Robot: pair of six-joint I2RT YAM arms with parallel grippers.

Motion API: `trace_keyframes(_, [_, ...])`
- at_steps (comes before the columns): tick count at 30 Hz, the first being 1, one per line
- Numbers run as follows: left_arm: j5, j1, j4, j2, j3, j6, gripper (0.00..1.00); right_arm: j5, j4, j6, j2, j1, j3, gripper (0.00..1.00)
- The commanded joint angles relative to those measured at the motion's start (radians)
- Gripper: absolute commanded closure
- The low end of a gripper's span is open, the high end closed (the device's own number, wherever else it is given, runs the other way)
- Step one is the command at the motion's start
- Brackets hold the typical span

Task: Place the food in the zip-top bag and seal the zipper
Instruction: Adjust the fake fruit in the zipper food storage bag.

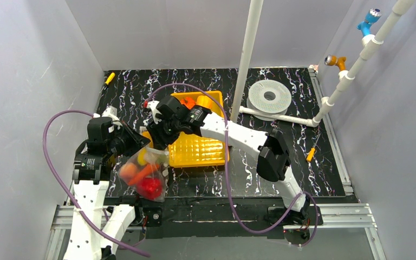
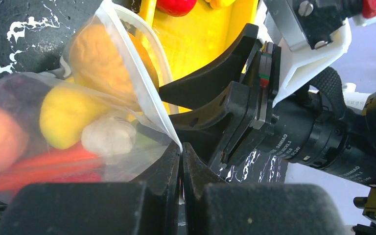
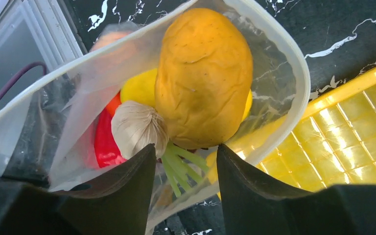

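Your left jaws are clenched on the rim of the bag point(image 1: 142, 174), held at the desk's point(image 1: 249, 181) near-left corner, full of food point(image 3: 203, 73). It is limp, slippery film, so pinch the stiffer zipper point(image 3: 301, 63) strip. Your right jaws stand apart over its mouth, grasping nothing.

This looks like a robotics lab test cell rather than a home. Plain grey panels point(image 1: 27, 65) wall in a black marbled tabletop point(image 1: 195, 185) mounted on aluminium rails point(image 1: 336, 214). White plastic pipes point(image 1: 247, 54) form a makeshift rig carrying an orange clamp point(image 1: 336, 61) and a blue clamp point(image 1: 369, 20). Purple cables point(image 1: 45, 135) loop off the left arm point(image 1: 89, 206) and right arm point(image 1: 238, 135). A white disc point(image 1: 270, 96), possibly a spool, lies at the back.
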Motion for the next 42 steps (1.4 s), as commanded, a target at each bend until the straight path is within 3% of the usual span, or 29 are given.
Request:
trace_keyframes(1, [0.03, -0.005, 0.052, -0.01, 0.008, -0.01, 1.0, 0.004, -0.009, -0.015, -0.039, 0.003, 0.04, 0.39])
trace_keyframes(5, [0.011, -0.005, 0.052, -0.006, 0.01, -0.007, 1.0, 0.063, -0.033, -0.029, -0.124, -0.013, -0.013, 0.27])
trace_keyframes(13, [-0.008, -0.005, 0.048, 0.0, 0.018, 0.002, 1.0, 0.087, -0.088, -0.011, -0.276, -0.05, -0.092, 0.13])
trace_keyframes(18, [-0.003, -0.005, 0.057, 0.003, 0.016, -0.003, 1.0, 0.067, -0.098, 0.025, -0.329, -0.05, -0.126, 0.09])
trace_keyframes(24, [-0.006, -0.005, 0.064, 0.007, 0.012, -0.01, 1.0, 0.002, -0.007, 0.219, -0.391, -0.028, -0.277, 0.05])
trace_keyframes(32, [0.004, -0.005, 0.086, 0.016, 0.013, -0.016, 1.0, 0.073, 0.11, 0.239, -0.4, 0.062, -0.353, 0.08])
trace_keyframes(42, [0.009, -0.005, 0.099, 0.013, 0.008, -0.03, 1.0, 0.185, 0.114, 0.234, -0.304, 0.122, -0.304, 0.23])
